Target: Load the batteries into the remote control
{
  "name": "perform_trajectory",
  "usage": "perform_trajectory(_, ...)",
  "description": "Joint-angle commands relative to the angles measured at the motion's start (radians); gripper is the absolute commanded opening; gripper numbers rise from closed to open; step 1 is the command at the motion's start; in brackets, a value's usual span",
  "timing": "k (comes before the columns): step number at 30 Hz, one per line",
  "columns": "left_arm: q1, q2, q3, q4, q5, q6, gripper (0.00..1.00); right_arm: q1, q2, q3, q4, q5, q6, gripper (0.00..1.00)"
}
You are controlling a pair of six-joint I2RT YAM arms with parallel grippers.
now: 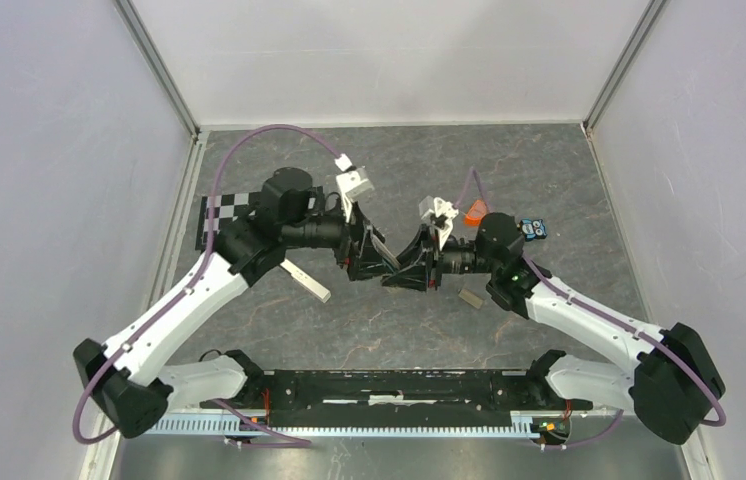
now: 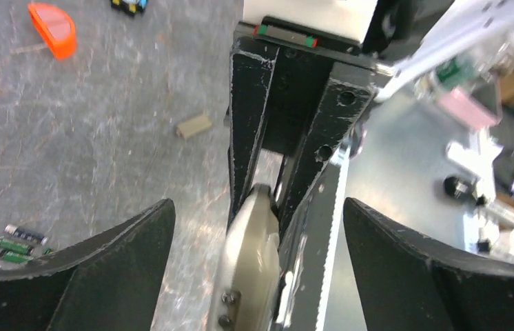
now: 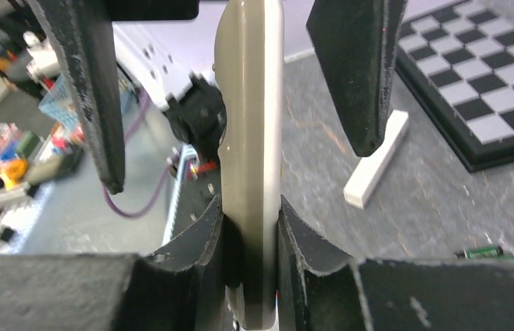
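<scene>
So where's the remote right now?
The remote is in the middle between both arms: the right wrist view shows it pinched between the right fingers, its far end between the wide-open left fingers.

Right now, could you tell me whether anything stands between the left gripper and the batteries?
Nothing does. The open left gripper straddles the remote control while the right gripper clamps it. The batteries lie on the table off to the side, with only bare surface visible toward them.
</scene>
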Motion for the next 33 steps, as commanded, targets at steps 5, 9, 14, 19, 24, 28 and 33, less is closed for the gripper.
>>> perform_trajectory(5,0.005,-0.148,-0.13,0.477,-0.161,-0.445,1.0,-0.001,-0.042,0.0,0.422,0.099,0.442,0.07)
perform_trajectory(9,0.007,-0.154,-0.165,0.603,-0.175,-0.542,0.89,0.0,-0.05,0.038,0.4,0.135,0.499,0.11)
perform_trajectory(14,0.018,-0.148,-0.16,0.657,-0.186,-0.586,0.58,0.0,-0.026,0.08,0.36,0.132,0.531,0.13)
perform_trajectory(19,0.036,-0.125,-0.14,0.646,-0.14,-0.584,0.12,-0.001,-0.013,0.088,0.374,0.128,0.551,0.17)
perform_trajectory(24,0.06,-0.135,-0.143,0.604,-0.146,-0.506,0.02,-0.002,-0.013,0.08,0.373,0.151,0.53,0.86)
perform_trajectory(28,0.083,-0.157,-0.135,0.535,-0.182,-0.425,0.02,-0.007,-0.065,0.075,0.197,0.272,0.421,0.98)
perform_trajectory(33,0.088,-0.194,-0.106,0.396,-0.263,-0.315,0.02,-0.008,-0.123,0.102,-0.049,0.506,0.308,0.95)
